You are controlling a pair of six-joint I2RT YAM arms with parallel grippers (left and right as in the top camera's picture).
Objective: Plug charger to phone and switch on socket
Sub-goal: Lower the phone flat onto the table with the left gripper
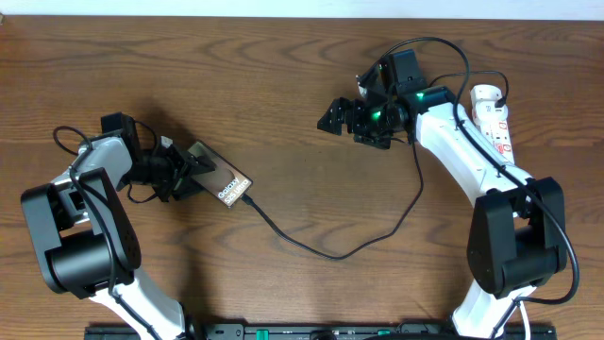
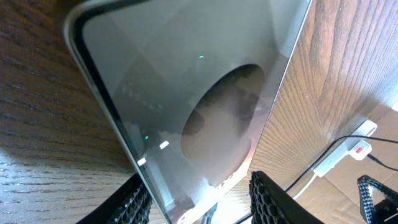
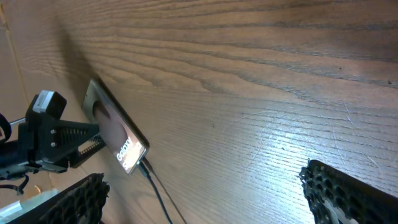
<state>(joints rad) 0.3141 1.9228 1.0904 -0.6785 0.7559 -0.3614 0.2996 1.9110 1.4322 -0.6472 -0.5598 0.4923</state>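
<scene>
Left gripper (image 1: pixel 187 171): at the left of the table (image 1: pixel 283 57), its fingers half apart on both sides of the near end of the phone; whether the pads press on it, I cannot tell.
Phone (image 1: pixel 220 178): just right of this gripper, lying slantwise on the wood. It is a flat rectangle with dark edges and a glossy brown face, which has a dark oval and white "Galaxy" lettering (from the left wrist the glass looks grey and mirror-like).
Charger (image 1: pixel 332 256): a thin black cable. Its small tip meets the phone's far short edge, then it sags toward the front and climbs to the right arm, where I lose it.
Right gripper (image 1: pixel 338 115): above the wood at the back, fingers spread wide, holding nothing.
Socket (image 1: pixel 494 118): at the far right, a narrow white strip with red markings, partly under the right arm.
</scene>
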